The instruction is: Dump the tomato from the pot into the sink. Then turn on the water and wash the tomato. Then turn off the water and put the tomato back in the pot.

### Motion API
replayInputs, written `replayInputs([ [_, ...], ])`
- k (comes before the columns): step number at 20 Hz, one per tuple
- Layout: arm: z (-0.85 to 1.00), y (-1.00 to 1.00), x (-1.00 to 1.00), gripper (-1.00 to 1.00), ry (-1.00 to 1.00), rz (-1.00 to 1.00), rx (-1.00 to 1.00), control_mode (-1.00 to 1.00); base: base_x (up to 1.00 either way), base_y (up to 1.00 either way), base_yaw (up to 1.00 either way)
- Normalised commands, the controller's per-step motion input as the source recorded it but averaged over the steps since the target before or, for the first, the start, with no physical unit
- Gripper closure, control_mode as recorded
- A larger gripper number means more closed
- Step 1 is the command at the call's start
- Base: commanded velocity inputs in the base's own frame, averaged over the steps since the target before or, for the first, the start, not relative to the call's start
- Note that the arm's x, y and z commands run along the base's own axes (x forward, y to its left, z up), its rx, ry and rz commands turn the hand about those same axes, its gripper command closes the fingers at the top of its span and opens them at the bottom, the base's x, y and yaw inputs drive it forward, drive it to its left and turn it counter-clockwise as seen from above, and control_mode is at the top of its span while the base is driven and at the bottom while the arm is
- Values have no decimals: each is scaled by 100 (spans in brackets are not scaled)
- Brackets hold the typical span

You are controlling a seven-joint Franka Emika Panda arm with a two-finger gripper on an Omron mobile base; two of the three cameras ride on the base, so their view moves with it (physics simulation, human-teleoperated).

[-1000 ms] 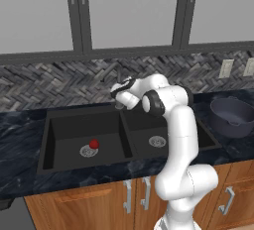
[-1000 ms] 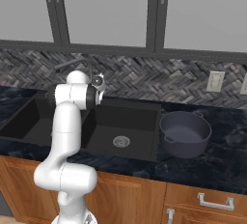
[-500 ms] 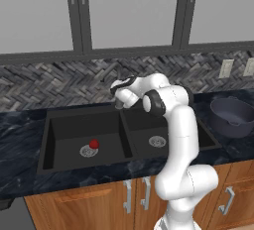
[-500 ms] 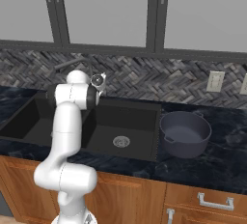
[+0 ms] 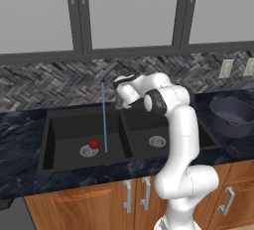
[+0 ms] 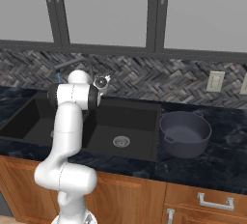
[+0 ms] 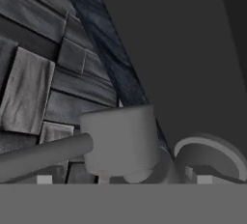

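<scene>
A glossy red tomato lies in the matte black sink. The pot is dark navy. Grey herringbone tiles back the black marbled surface; the water stream is blue.

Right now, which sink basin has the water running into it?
The left basin of the matte black double sink: the thin blue stream falls there, beside the glossy red tomato.

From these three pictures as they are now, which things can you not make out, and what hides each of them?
- Gripper fingers: left base view, hidden behind the white wrist; cut off by the bottom edge in the hand view.
- Left basin of the sink: right base view, its drain is hidden behind the arm.
- Tomato: right base view, hidden behind the arm.
</scene>
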Motion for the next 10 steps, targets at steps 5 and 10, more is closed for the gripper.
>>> replayInputs([
  [5,0,-41,0,-100,7,-14,27,-100,0,0,0],
  [10,15,-10,-32,-100,-7,-4,16,-100,0,0,0],
])
